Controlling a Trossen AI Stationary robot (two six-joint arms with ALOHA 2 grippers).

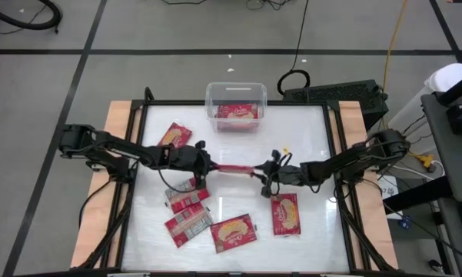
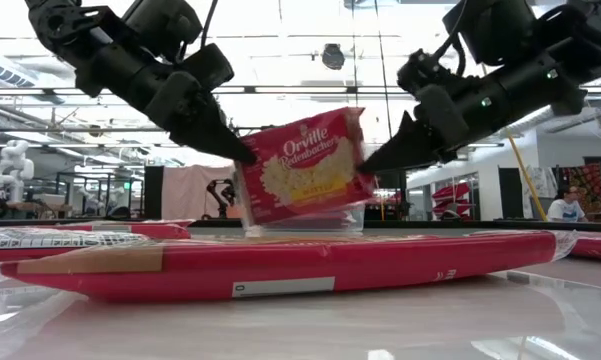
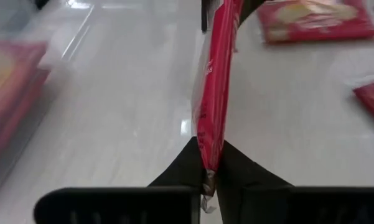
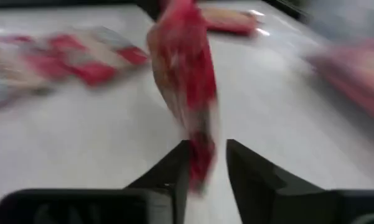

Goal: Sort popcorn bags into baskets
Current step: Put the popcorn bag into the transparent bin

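1. I see one popcorn bag [image 2: 305, 172] held up above the middle of the table [image 1: 307, 231], between the two grippers, standing on edge.
2. Its face in the low view reads "Orville Redenbacher" in white script over a yellow popcorn picture.
3. My left gripper [image 3: 206, 167] has its fingers pinched tight on one end of that bag; the wrist view shows the red edge clamped between them.
4. My right gripper [image 4: 206, 163] is at the other end. Its fingers stand slightly apart around the bag's edge, and I cannot tell whether they grip it.
5. The basket [image 1: 236, 107] sits at the far edge of the table, with at least two packets stacked flat inside, popcorn picture up.
6. Loose bags lie on the table: one [image 1: 175, 136] at the far left, two [image 1: 188, 212] label-side up near the left arm, one [image 1: 234, 232] at the near middle, one [image 1: 285, 214] below the right gripper.
7. The writing on those is too small to read.
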